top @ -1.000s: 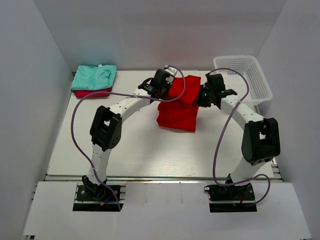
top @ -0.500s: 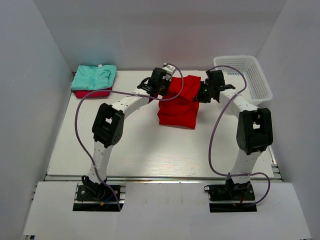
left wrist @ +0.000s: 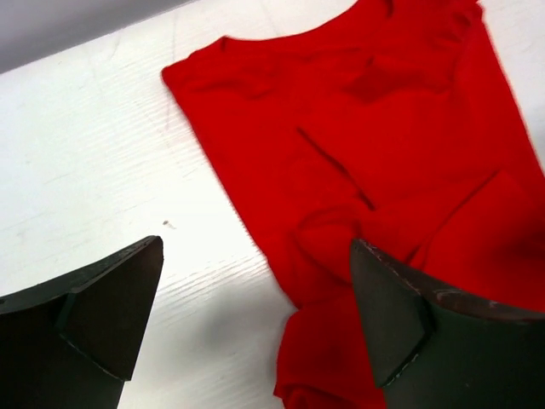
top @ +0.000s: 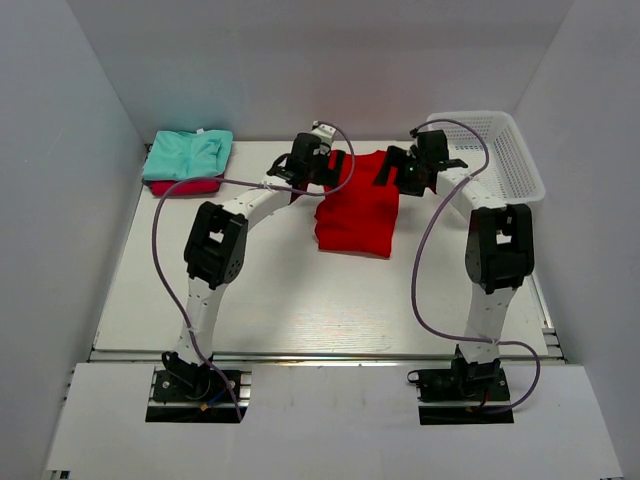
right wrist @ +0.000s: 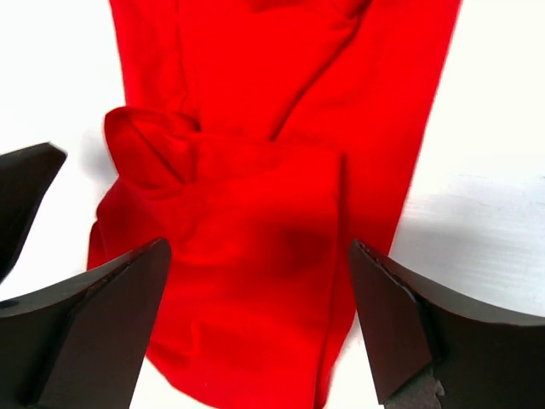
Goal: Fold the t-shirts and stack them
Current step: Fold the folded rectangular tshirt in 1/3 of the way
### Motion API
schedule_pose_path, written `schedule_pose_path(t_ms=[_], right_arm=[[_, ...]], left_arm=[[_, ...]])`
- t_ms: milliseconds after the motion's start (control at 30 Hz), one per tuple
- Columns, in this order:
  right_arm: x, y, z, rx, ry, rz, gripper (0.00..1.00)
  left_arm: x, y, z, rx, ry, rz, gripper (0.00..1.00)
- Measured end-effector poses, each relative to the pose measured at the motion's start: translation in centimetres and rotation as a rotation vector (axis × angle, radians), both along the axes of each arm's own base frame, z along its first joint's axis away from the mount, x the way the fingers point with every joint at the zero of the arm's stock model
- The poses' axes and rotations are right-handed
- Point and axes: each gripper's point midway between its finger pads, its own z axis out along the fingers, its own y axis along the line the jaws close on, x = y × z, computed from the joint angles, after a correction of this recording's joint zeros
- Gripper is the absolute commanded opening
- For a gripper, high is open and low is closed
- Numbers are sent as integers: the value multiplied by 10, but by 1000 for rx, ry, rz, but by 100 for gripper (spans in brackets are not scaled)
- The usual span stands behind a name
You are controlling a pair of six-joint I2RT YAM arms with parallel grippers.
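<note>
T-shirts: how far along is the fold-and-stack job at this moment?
Done: mint t-shirt lies folded on crimson t-shirt, far left. In hand: red t-shirt looks only partly folded, under open left gripper and right gripper, neither holding it. Left: finish folding it and put it on the stack.

Bare table is left between the arm bases and the red t-shirt, which is spread at the far centre. Its far corners are flanked by the left gripper and the right gripper, each held with fingers spread wide above the cloth. The far-left corner is taken up by the mint t-shirt, laid on the crimson t-shirt. The far-right corner is taken up by the white basket. Passage is bounded by walls on three sides. Purple cables are looped beside each arm.
</note>
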Motion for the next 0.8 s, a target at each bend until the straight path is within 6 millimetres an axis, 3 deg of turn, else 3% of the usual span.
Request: schedule_pose_path(t_ms=[100, 200, 400, 533, 667, 800], right_arm=[[-7, 2, 6, 14, -21, 22, 90], [-36, 4, 9, 43, -20, 54, 90], [-85, 19, 20, 136, -36, 152, 90], [-106, 40, 21, 228, -25, 248, 90], [-121, 58, 17, 301, -10, 315, 90], [-128, 62, 1, 323, 33, 321, 90]], left_arm=[[-3, 7, -3, 6, 32, 16, 100], [-16, 10, -5, -5, 90, 11, 100], [-99, 13, -19, -69, 248, -83, 100], [-141, 5, -21, -139, 315, -171, 92], [-154, -9, -19, -206, 337, -247, 88], [-167, -19, -23, -265, 368, -313, 87]])
